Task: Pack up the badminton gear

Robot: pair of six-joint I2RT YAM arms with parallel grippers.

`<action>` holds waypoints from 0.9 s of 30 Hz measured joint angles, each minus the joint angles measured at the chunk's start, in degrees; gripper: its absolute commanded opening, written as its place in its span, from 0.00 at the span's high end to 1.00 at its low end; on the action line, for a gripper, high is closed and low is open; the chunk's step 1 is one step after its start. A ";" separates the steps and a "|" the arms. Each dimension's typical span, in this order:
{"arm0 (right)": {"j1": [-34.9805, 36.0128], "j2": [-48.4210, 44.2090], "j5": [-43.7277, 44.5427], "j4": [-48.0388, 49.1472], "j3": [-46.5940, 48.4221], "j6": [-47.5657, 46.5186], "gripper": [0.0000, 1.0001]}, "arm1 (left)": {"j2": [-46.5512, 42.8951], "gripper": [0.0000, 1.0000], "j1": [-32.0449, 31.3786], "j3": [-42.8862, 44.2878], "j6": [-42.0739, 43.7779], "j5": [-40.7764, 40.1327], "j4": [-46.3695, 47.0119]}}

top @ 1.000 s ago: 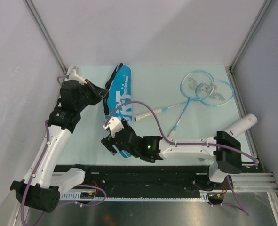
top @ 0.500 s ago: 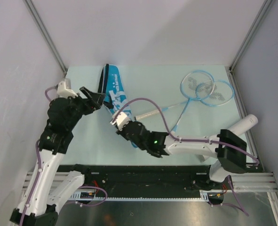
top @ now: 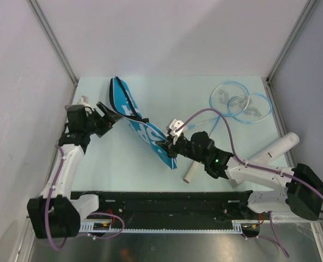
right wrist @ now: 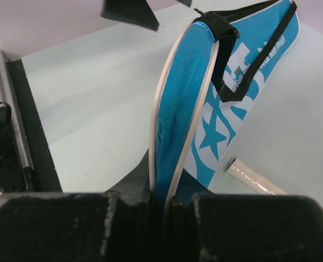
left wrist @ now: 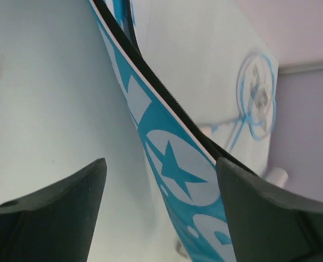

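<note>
The blue racket cover [top: 129,109] is pinched along its near edge by the right hand [right wrist: 164,192], clamped tight on the white piping. The cover is stretched diagonally across the worktop [top: 106,158]. The left hand [left wrist: 159,164] is spread wide beside the cover's far half, gripping nothing. Both rackets [top: 240,102] are seen at far right, heads overlapping.

Pale mint-green tabletop [top: 166,93] and the items lying on it.
At your far right, two light-blue-framed rackets [top: 239,102] lie flat, their round heads overlapping; grey logos are printed on the strings. You will find the long white cardboard tube [top: 277,146] lying aslant by the right edge. A white cylindrical handle end [top: 191,172] lies near the front edge, its far part hidden.
</note>
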 measured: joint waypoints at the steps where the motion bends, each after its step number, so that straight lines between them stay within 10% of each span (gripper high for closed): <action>1: -1.20 -0.92 -2.64 0.07 -0.94 0.39 1.00 | 2.01 0.05 0.61 -0.87 -0.68 2.29 1.46; 16: -4.96 -6.05 -11.78 2.58 -7.34 3.61 1.00 | 5.42 0.01 1.36 -11.08 -20.81 9.51 18.47; 21: -4.96 -6.64 -11.93 2.60 -7.89 4.00 1.00 | 2.64 0.29 1.27 -14.21 -25.38 7.67 21.97; 27: -4.96 -6.64 -12.09 2.95 -8.04 4.00 1.00 | 4.24 0.40 0.85 -14.88 -29.99 7.39 23.58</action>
